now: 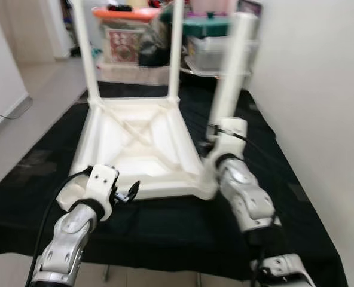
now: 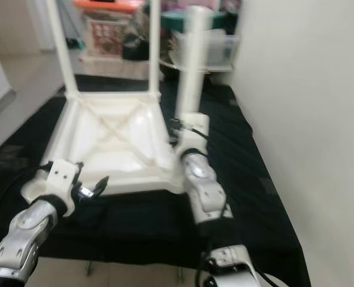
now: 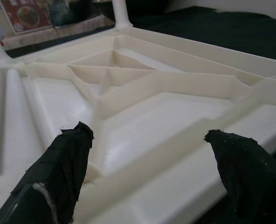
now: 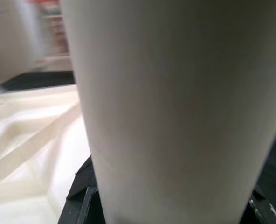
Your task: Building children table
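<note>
Two legs stand on the upturned tabletop; right gripper grasps a third leg, left gripper's fingers spread apart.

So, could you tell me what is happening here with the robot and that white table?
The robot is assembling a small white plastic table that lies upside down on a black cloth. Two legs already stand upright at the far corners. The right end effector holds a third leg upright at the near right corner. The left end effector hovers open over the near left edge of the tabletop. Storage boxes sit behind.
</note>
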